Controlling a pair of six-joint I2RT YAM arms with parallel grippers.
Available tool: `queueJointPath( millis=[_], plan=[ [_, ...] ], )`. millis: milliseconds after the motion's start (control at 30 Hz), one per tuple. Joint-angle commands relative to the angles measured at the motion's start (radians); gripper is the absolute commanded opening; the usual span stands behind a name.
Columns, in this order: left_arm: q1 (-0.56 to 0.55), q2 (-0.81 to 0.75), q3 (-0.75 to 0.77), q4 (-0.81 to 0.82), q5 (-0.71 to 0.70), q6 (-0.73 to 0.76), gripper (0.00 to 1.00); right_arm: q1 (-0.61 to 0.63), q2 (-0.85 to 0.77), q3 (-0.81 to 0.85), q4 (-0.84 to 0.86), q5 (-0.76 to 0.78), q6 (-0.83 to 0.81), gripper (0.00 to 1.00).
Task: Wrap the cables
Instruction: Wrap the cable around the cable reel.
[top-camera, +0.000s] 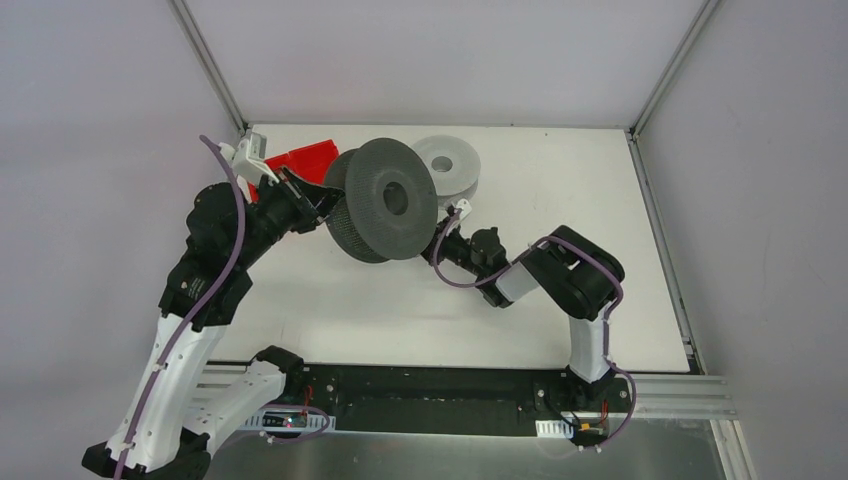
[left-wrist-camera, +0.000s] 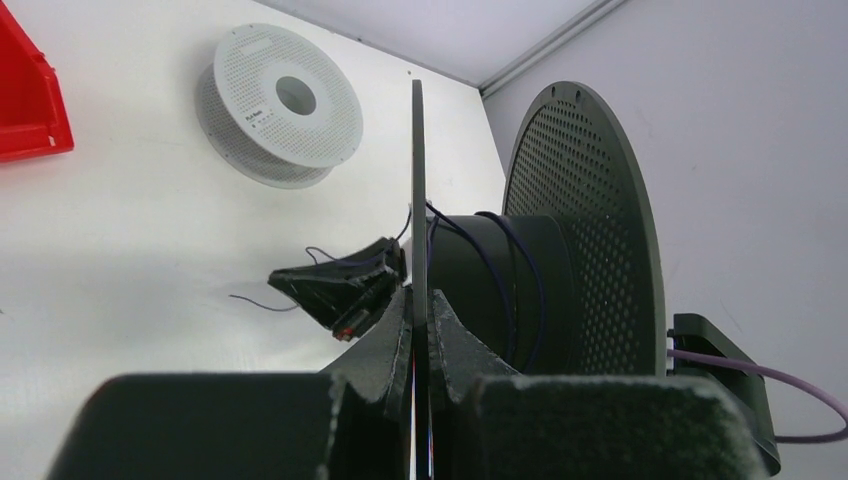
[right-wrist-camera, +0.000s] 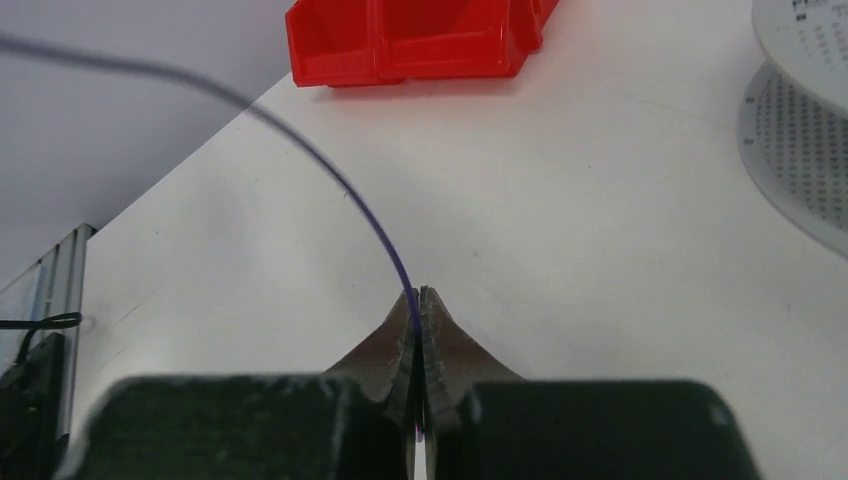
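My left gripper (top-camera: 325, 200) (left-wrist-camera: 420, 300) is shut on the thin edge of one flange of a dark grey spool (top-camera: 385, 200) (left-wrist-camera: 580, 220), holding it up on its side. A few turns of the thin dark cable (left-wrist-camera: 520, 265) lie around the spool's hub. My right gripper (top-camera: 437, 245) (right-wrist-camera: 420, 293) sits just right of the spool and is shut on the same cable (right-wrist-camera: 330, 170), which arcs up and to the left from its fingertips. In the left wrist view the right gripper (left-wrist-camera: 345, 285) shows beside the flange, with a loose cable end (left-wrist-camera: 255, 302) trailing over the table.
A light grey spool (top-camera: 447, 165) (left-wrist-camera: 278, 105) (right-wrist-camera: 800, 150) lies flat at the back of the table behind the dark one. A red bin (top-camera: 305, 162) (left-wrist-camera: 25, 90) (right-wrist-camera: 420, 40) stands at the back left. White walls enclose the table.
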Motion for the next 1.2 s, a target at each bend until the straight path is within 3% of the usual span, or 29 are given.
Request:
queueJointPath(
  millis=[0, 100, 200, 367, 533, 633, 867, 1167],
  plan=[
    [0.007, -0.017, 0.055, 0.130, -0.067, 0.004, 0.00, 0.013, -0.051, -0.087, 0.149, -0.016, 0.137, 0.00],
    [0.007, 0.015, 0.060, 0.146, -0.083, 0.060, 0.00, 0.105, -0.168, -0.172, 0.089, 0.054, 0.067, 0.00],
    [0.007, 0.050, 0.040, 0.145, -0.125, 0.157, 0.00, 0.213, -0.362, -0.173, -0.223, 0.139, -0.077, 0.00],
    [-0.026, 0.107, 0.000, 0.141, -0.196, 0.318, 0.00, 0.322, -0.633, 0.045, -0.908, 0.238, -0.257, 0.00],
    [-0.089, 0.159, -0.038, 0.123, -0.294, 0.493, 0.00, 0.373, -0.739, 0.241, -1.226, 0.276, -0.332, 0.00],
    [-0.122, 0.178, -0.069, 0.103, -0.232, 0.595, 0.00, 0.374, -0.722, 0.396, -1.389, 0.321, -0.406, 0.00],
    [-0.144, 0.197, -0.091, -0.023, -0.047, 0.711, 0.00, 0.297, -0.660, 0.588, -1.575, 0.304, -0.523, 0.00],
    [-0.142, 0.235, -0.051, -0.172, 0.179, 0.819, 0.00, 0.120, -0.575, 0.627, -1.639, 0.113, -0.536, 0.01]
  ],
)
